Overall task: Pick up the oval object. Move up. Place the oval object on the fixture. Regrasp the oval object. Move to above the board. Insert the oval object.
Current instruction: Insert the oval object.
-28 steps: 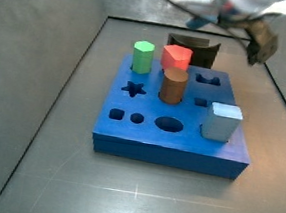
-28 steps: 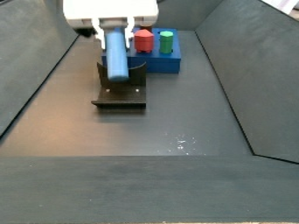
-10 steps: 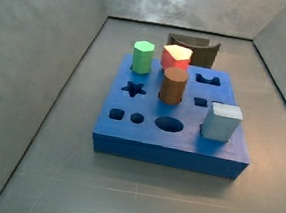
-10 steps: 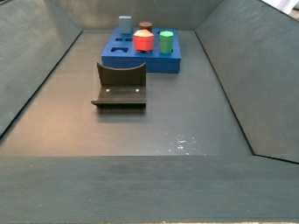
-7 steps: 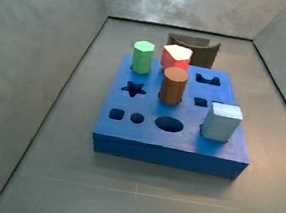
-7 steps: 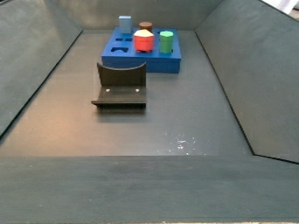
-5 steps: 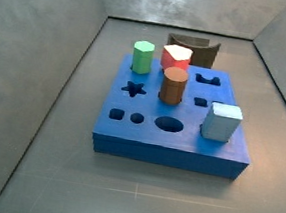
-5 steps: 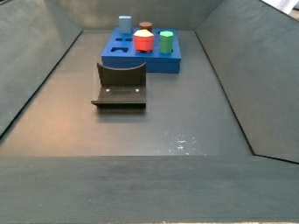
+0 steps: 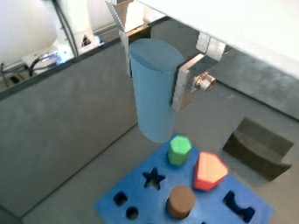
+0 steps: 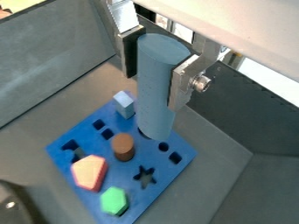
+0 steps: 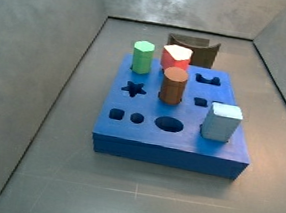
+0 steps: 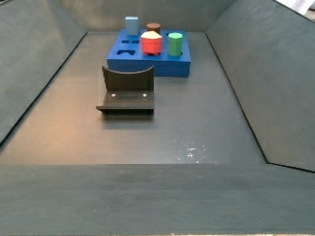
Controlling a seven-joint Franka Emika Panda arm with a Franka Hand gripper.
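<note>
One peg in hand: gripper (image 10: 156,66) clamped on oval object (image 10: 156,87), high over board (image 10: 176,162). Next you descend, aligning with oval hole.

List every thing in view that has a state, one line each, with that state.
gripper: high above the board, jaws shut on the oval object.
oval object: held upright, not inserted.
fixture: empty.
board: oval hole open.
green peg: seated upright.
red peg: seated upright.

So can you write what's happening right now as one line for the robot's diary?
tool: shut on oval object | position: high above board, outside both side views | fixture: bare | phase: before insertion
</note>
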